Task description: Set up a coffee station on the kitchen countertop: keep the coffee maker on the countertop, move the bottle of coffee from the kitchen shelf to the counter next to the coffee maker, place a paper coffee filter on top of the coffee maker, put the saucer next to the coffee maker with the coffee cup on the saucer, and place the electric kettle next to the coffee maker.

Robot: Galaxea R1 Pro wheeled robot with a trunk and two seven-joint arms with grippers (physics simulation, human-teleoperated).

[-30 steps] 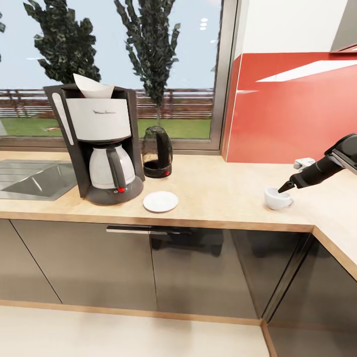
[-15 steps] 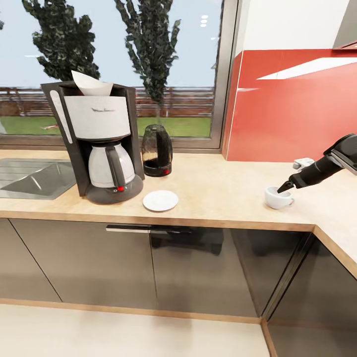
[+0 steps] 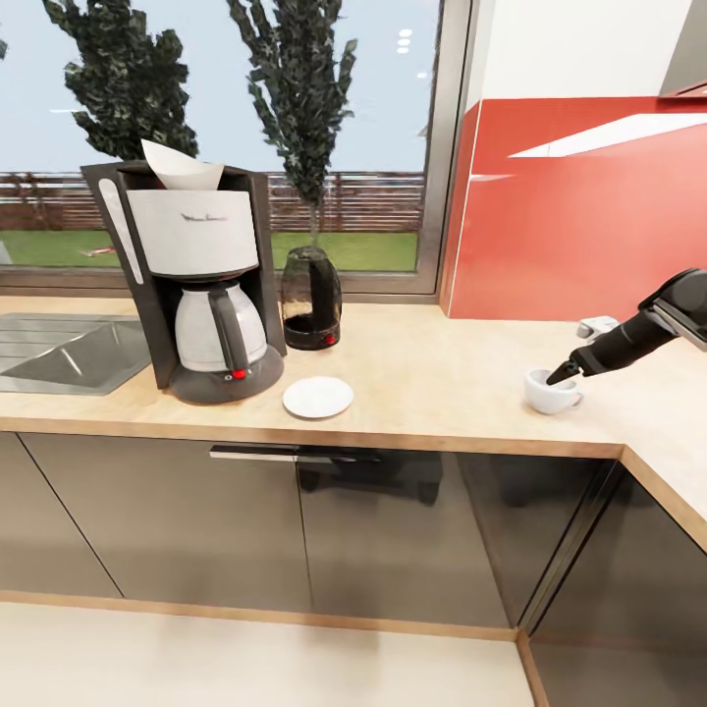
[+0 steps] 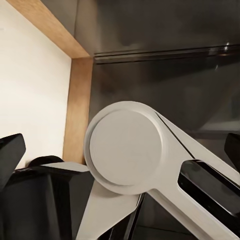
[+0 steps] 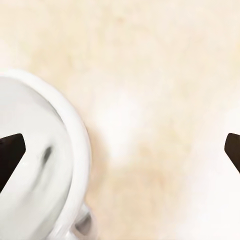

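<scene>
The black and white coffee maker [image 3: 201, 295] stands on the countertop [image 3: 432, 373] with a white paper filter [image 3: 182, 167] on its top. The dark electric kettle [image 3: 312, 299] is just to its right, and the white saucer [image 3: 318, 398] lies bare in front of them. Far to the right sits the white coffee cup [image 3: 548, 393] [image 5: 37, 165]. My right gripper [image 3: 568, 373] [image 5: 120, 150] is open at the cup's rim, one fingertip [image 5: 10, 155] over the cup's inside and the other out over the counter. My left gripper [image 4: 120, 150] is open, low beside my own white arm link.
A steel sink [image 3: 59, 353] is set into the counter left of the coffee maker. A red backsplash [image 3: 570, 216] rises behind the cup, with a small grey-white object [image 3: 597, 325] near it. The counter turns a corner at the far right. Dark cabinets [image 3: 295, 530] run below.
The whole picture shifted slightly a second ago, so the camera moved. My right gripper has stayed at the cup's rim, with the arm a touch lower.
</scene>
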